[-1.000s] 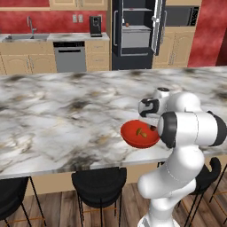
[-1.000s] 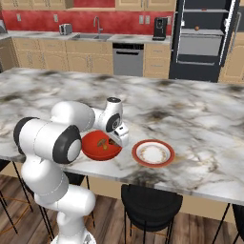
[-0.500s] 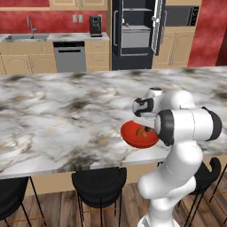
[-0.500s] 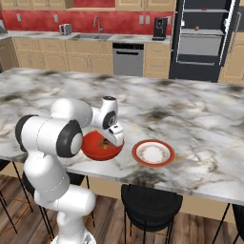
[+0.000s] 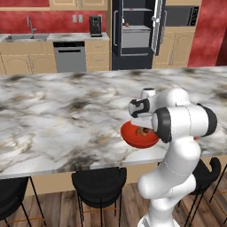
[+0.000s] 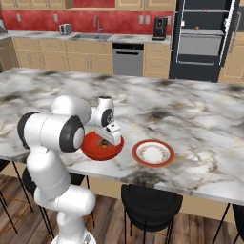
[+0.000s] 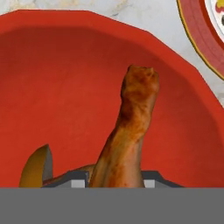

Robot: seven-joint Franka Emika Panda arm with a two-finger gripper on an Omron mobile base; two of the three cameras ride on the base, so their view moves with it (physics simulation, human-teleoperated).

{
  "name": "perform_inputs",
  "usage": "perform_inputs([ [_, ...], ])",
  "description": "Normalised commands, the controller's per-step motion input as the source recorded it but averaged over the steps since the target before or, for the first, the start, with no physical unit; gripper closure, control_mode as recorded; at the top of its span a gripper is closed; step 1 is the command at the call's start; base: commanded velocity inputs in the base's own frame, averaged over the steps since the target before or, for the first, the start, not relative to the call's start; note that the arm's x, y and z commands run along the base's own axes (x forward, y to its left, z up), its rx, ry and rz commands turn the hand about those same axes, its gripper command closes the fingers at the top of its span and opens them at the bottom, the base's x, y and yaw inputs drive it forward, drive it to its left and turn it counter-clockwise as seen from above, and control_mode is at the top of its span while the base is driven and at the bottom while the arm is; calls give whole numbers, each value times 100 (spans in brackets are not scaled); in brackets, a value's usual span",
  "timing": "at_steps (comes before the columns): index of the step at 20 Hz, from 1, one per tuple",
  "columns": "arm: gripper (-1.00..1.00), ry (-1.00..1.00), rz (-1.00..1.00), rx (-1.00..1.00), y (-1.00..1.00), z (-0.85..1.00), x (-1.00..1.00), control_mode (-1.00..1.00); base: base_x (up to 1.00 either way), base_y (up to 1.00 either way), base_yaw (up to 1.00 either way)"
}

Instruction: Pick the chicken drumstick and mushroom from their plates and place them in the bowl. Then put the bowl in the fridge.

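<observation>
Step in hand: by my reading, loading the bowl point(image 6: 101, 147); the chicken drumstick point(image 7: 129, 131) is over or inside it, seen from directly above in the hand view.
Pincer: the pincer point(image 6: 108, 136) hangs low over the red bowl; its tips are hidden, so I cannot tell whether it is open, closed or gripping the drumstick.
Drumstick: it runs from the bottom of the hand view up across the bowl's red inside; whether it rests on the bottom or hangs above it cannot be told.
Mushroom: a tan, curved piece point(image 7: 38, 168) at the lower left of the bowl's inside may be the mushroom; too little shows to be sure.
Bowl: near the front edge of the marble tabletop point(image 5: 62, 115), just beside the arm.
Plate: the red-rimmed plate point(image 6: 153, 153) lies just beside the bowl, bare.
Fridge: the black fridge point(image 5: 135, 33) stands well apart, across the kitchen, with a door open.
Next move: probably confirm both foods lie free in the bowl, then take the bowl by its rim, keep it level and carry it to the fridge.
</observation>
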Motion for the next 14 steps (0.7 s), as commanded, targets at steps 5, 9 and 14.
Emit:
perform_inputs([
  [5,-100,0,0,0,4,-8,-7,-100,0,0,0],
  [9,-100,0,0,0,0,0,-14,-100,0,0,0],
  [14,-100,-13,1,0,0,12,-27,-100,0,0,0],
])
